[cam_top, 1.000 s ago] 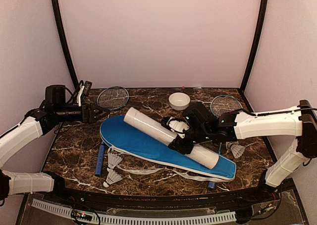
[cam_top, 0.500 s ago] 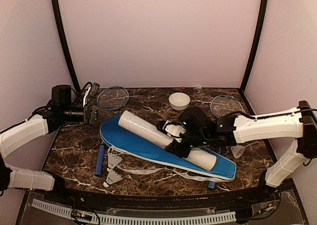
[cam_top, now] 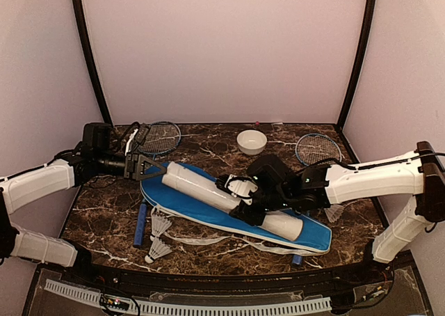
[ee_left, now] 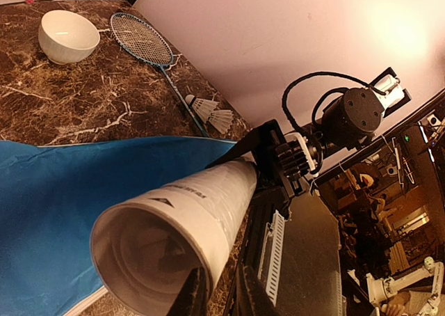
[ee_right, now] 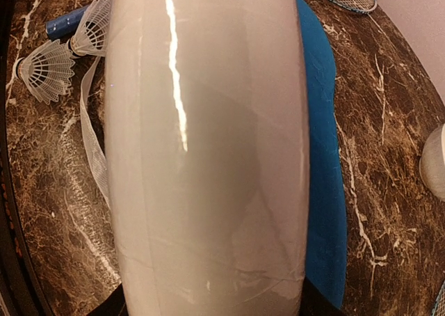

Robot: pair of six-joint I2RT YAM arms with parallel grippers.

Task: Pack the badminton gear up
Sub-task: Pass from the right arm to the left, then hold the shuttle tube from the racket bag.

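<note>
The long white tube [cam_top: 208, 189] lies tilted across the blue racket cover [cam_top: 158, 188]. My right gripper [cam_top: 254, 208] is shut around its middle, and the tube [ee_right: 208, 156] fills the right wrist view between the jaws [ee_right: 212, 305]. My left gripper [cam_top: 154, 168] is at the tube's open left end. In the left wrist view its jaws [ee_left: 220, 271] stand narrow on the rim of the tube [ee_left: 181, 218], one finger at the mouth and one outside. Two shuttlecocks [cam_top: 160, 236] lie at the front left, others [cam_top: 334, 211] at the right. Blue racket heads [cam_top: 158, 136] [cam_top: 318, 149] lie at the back.
A small white bowl [cam_top: 252, 141] stands at the back centre. A blue racket handle [cam_top: 142, 224] lies left of the shuttlecocks, another [cam_top: 297, 259] at the front right. The cover's white strap [cam_top: 229, 241] trails toward the front edge. Black frame posts stand at both back corners.
My left gripper has moved right to the tube's open end and its jaws have closed from wide to narrow. My right arm has shifted the tube a little to the left.
</note>
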